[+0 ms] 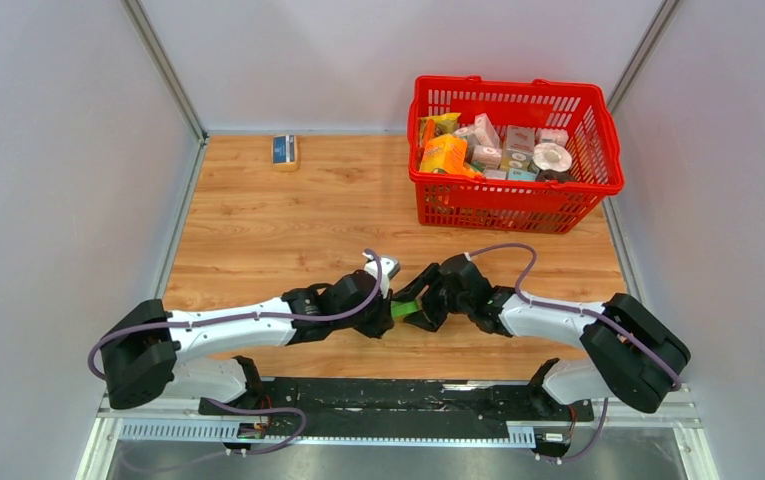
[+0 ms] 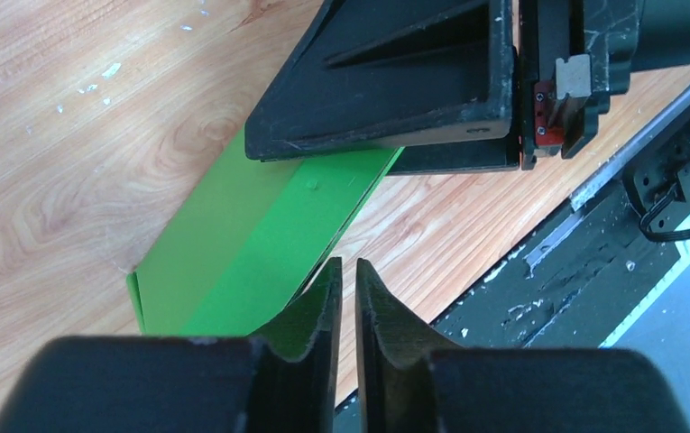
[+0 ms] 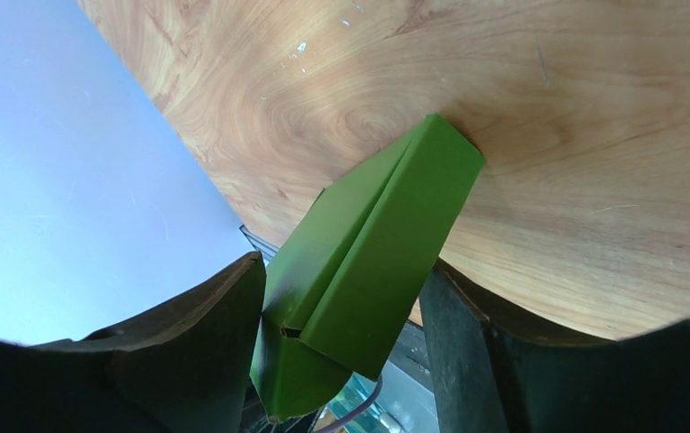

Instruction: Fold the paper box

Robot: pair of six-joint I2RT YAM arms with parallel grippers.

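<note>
The paper box (image 1: 405, 309) is found well apart from the red basket (image 1: 508, 205), on its side nearer the arm bases. It is gripped across its folded panels by the right claw (image 3: 345, 271). The left claw (image 2: 348, 263) is drawn almost closed just beside it, with nothing seen between. The card is judged light, thin and easily creased — best taken at stiff folds, not loose flaps. The wooden desk (image 1: 288, 220) looks smooth — sliding is likely. Pale walls (image 1: 58, 150) enclose it.

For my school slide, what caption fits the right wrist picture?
The right gripper holds the green paper box, wooden table behind.
</note>
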